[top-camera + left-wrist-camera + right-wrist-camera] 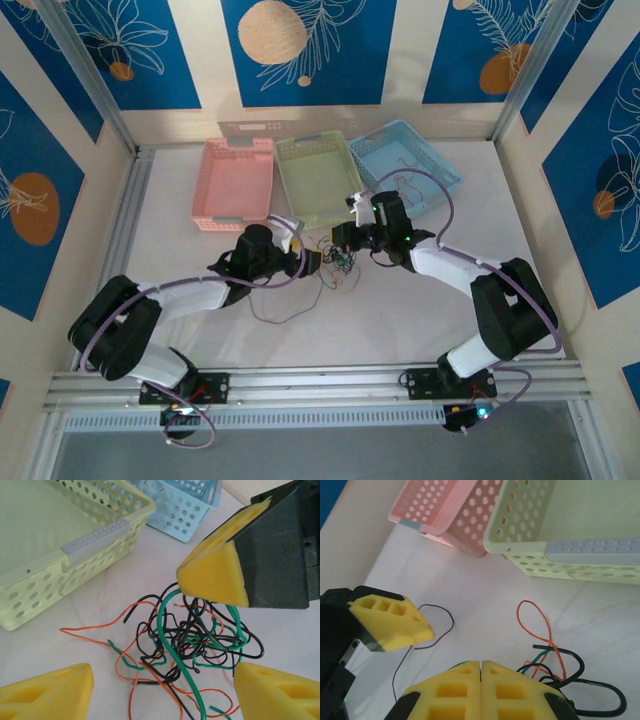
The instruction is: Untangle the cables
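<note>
Top view: cables (342, 268) too small to sort by colour, tangle top hidden under right hand (342, 243). Left wrist: right hand's pad (215, 575) covers green wire's (160, 622) upper end, prob. pinched; strands cut at btm edge. Right wrist: tangle clipped btm-right.

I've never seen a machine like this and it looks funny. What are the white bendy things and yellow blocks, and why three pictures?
Those are two robot arms bolted to a white table. One picture looks down from above. The other two come from a camera on each wrist, so you see that arm's yellow fingers close up. On the table lies a knot of thin cables, black, green and orange. Behind it stand a pink basket, a green basket and a blue basket. The right gripper is pinched shut on some of the cables. The left gripper is open, fingers spread wide near the knot, holding nothing.
</note>
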{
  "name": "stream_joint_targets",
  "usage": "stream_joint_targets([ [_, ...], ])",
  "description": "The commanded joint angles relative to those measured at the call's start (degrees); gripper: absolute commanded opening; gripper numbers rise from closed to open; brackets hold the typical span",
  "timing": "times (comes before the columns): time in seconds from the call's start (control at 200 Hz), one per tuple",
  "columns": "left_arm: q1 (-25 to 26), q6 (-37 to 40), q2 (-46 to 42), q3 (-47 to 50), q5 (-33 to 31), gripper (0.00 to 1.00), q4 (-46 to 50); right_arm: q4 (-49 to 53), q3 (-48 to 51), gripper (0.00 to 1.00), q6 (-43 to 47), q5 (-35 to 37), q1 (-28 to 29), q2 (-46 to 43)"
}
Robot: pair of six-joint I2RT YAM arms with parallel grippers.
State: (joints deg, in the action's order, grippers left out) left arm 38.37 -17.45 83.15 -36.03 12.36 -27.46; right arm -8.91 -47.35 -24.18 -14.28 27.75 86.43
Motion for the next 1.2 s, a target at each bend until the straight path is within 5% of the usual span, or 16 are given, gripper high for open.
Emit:
stream_joint_targets([
  [0.0,-0.43,0.57,1.08,-1.01,3.08,0.73,-2.05,-3.66,1.21,0.01,0.89,-4.25,0.28,-2.40],
  [0.375,-0.37,0.85,4.61,-4.02,5.57,0.55,-0.02,-3.67,0.12,0.01,1.21,-7.69,0.55,-1.01],
  [0.425,-0.40,0.64,4.44,-3.88,5.33,0.44,-0.30,-3.40,-0.12,0.01,1.33,-7.69,0.72,-0.75],
  [0.49,-0.38,0.41,4.43,-3.87,4.85,0.17,-0.26,-3.48,-0.11,0.02,1.42,-7.90,0.82,-0.74],
  [0.54,-0.33,0.10,4.17,-3.83,4.20,0.00,0.02,-3.47,-0.11,0.13,1.36,-7.70,0.82,-0.73],
  [0.67,-0.65,-0.62,0.73,-0.32,-0.06,0.00,-2.85,-5.00,1.58,0.50,0.98,-3.62,0.82,-2.43],
  [0.785,-1.31,-1.38,-2.81,3.74,-2.00,0.00,-7.40,-8.93,5.77,0.64,0.01,1.89,0.42,-6.69],
  [1.195,-1.88,-1.36,-8.21,11.69,-3.19,0.00,-19.80,-4.22,2.39,0.55,-2.87,-1.43,-2.42,-2.60],
])
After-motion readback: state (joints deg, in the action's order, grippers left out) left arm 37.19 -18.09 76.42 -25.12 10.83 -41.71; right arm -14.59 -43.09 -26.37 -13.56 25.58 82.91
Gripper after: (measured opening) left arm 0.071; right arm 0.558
